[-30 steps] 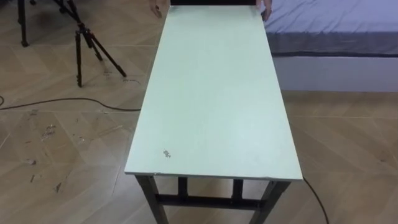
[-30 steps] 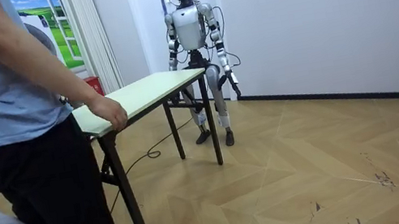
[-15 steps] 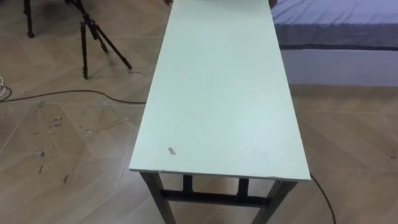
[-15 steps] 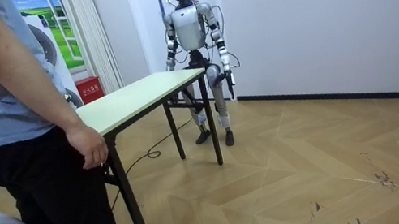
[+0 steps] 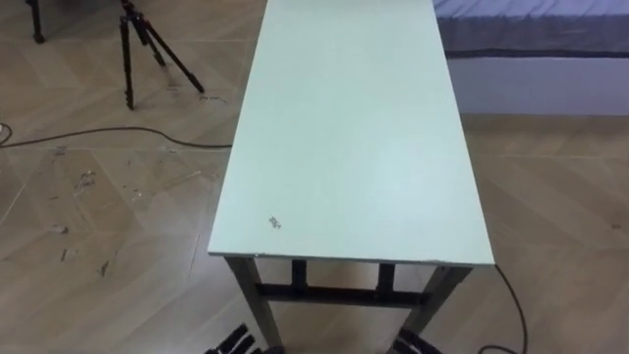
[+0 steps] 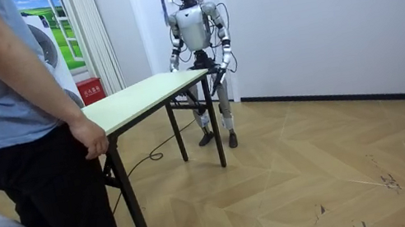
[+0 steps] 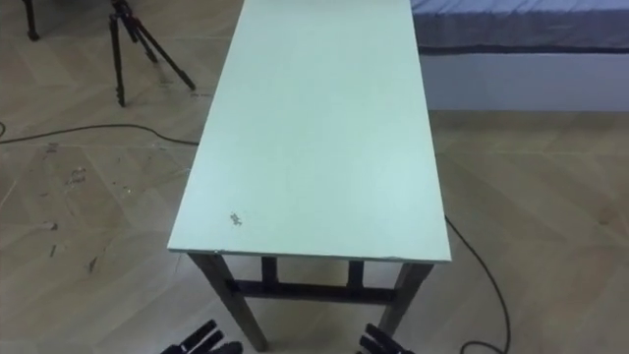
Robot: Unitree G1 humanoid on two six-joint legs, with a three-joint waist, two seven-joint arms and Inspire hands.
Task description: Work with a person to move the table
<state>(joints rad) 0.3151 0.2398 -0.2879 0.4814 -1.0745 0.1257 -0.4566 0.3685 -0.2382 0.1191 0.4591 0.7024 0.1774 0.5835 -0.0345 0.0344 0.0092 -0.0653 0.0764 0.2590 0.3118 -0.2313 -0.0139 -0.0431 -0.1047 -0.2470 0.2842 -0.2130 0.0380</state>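
While low before the table [image 7: 314,128], left hand [image 7: 206,340] and right hand [image 7: 381,343] (fingers spread straight), both empty.

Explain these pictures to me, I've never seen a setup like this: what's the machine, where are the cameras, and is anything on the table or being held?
The machine is a two-legged humanoid robot, meant to carry the table together with a person. The room view comes from a camera standing in the room. It shows the robot at one end of the table and the person at the other, with the person's hand beside the tabletop's edge. The two eye views come from the camera on the robot's head, looking down along the table. The top bears nothing but a small dark mark. At the bottom edge, the left robot hand and right robot hand appear stretched out, holding nothing.
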